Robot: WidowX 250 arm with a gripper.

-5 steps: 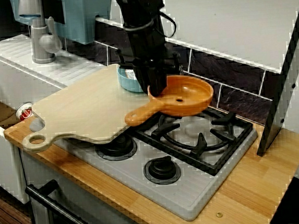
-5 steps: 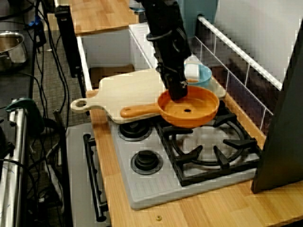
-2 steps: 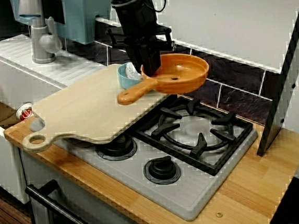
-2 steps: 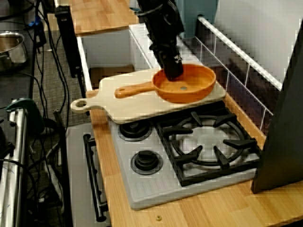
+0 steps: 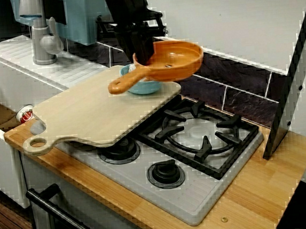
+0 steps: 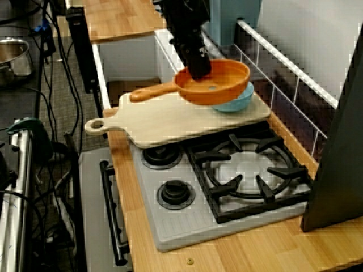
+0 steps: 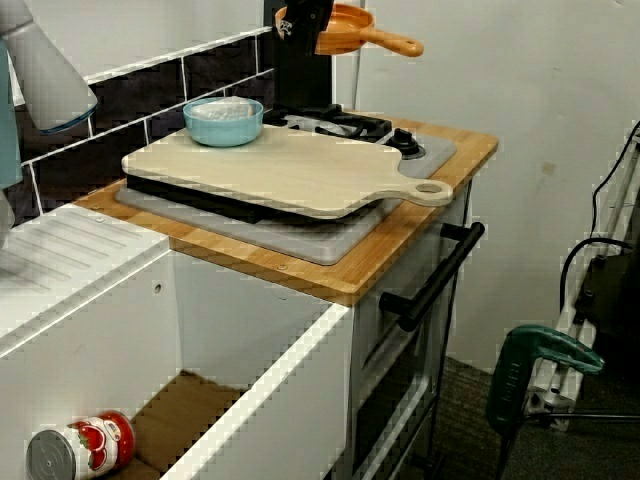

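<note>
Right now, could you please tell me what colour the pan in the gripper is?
Orange all over, handle included; the pan shows best in the view from the side.

Blue bowl (image 5: 143, 88) partly hidden beneath orange pan (image 5: 176, 60), arm (image 5: 126, 9) cut off by top edge

Pan (image 5: 174, 58): smooth, glossy orange plastic. Cutting board (image 5: 88, 112): pale matt wood. Hob grate (image 5: 205, 143): matt black metal.
</note>
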